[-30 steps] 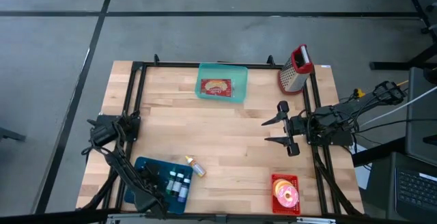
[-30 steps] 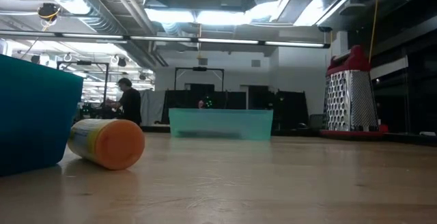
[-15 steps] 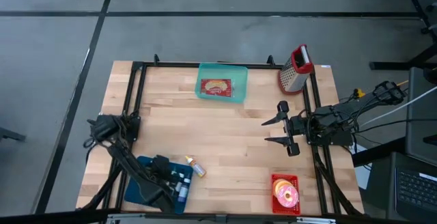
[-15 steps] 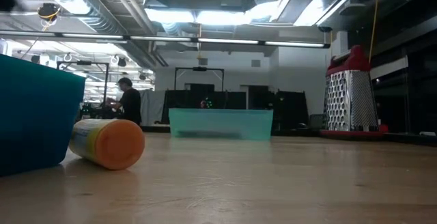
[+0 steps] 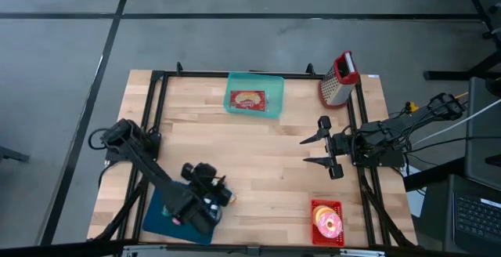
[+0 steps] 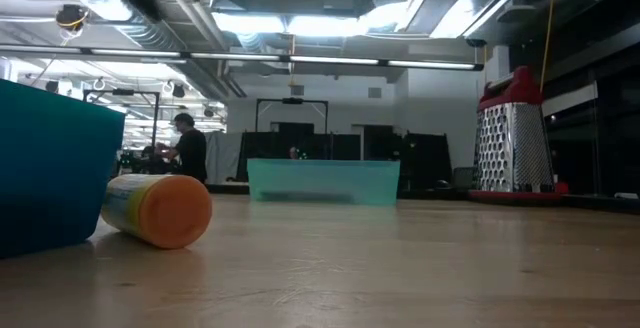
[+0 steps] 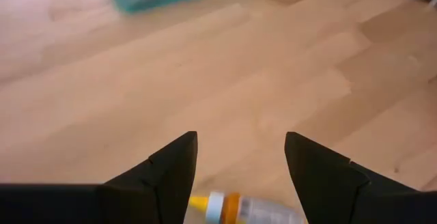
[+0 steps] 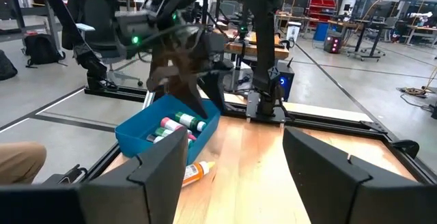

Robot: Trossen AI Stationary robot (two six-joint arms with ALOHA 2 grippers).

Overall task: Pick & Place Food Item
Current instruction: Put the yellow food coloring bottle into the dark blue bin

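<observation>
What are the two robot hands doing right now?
Left gripper: open, holding nothing, above the orange-capped bottle.
Right gripper: open, empty.

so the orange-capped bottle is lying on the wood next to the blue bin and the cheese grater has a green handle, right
Not quite. The orange-capped bottle does lie on its side on the wood beside the blue bin, but the cheese grater has a red handle, not green. The low view shows this, and the high view shows the same red top at the table's far right corner.

Both arms are matte black, jointed, with loose black cables trailing off them. Each claw, left claw [image 5: 216, 193] and right claw [image 5: 315, 150], ends in 2 pointed wedge-shaped fingers.
</observation>
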